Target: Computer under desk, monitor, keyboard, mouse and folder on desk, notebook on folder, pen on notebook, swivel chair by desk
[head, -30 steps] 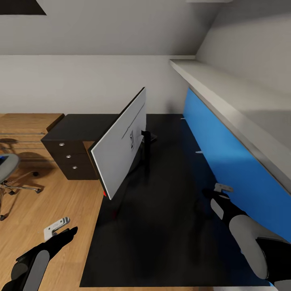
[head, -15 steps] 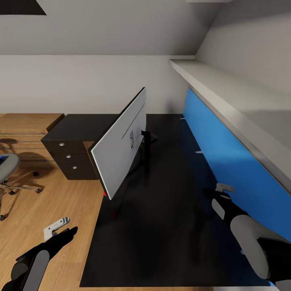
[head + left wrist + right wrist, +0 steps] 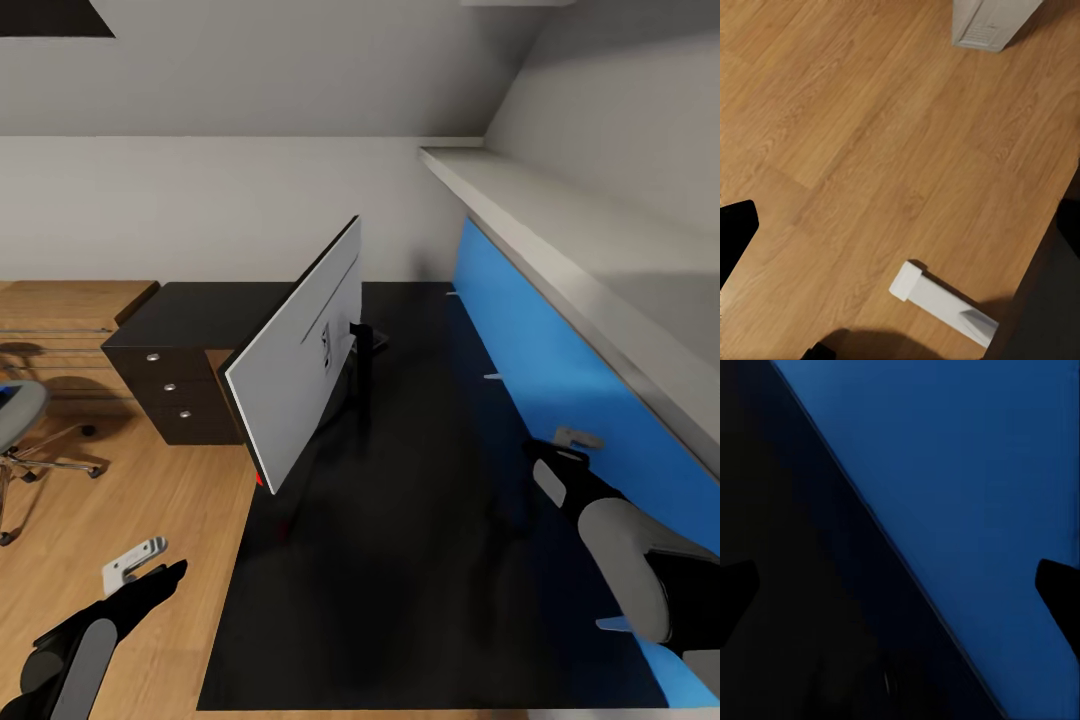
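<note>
At your 9 o'clock the swivel chair [image 3: 20,425] stands on the wooden floor [image 3: 120,500], apart from the counter [image 3: 400,520]. Your left claw [image 3: 135,562] hangs over the floor at 7 o'clock, spread and carrying nothing. The monitor [image 3: 300,365] already stands on the counter at 12, screen turned away. Your right claw [image 3: 578,438] at 3 o'clock nears the blue panel [image 3: 560,390], spread wide and carrying nothing.

Black worktop, silver-backed monitor, blue panel.
The worktop [image 3: 420,480] is showing plain black, the monitor [image 3: 300,370] a silver-grey back with a red dot, the wall panel [image 3: 560,390] bright blue, the floor [image 3: 150,500] wood-grained tan.
</note>
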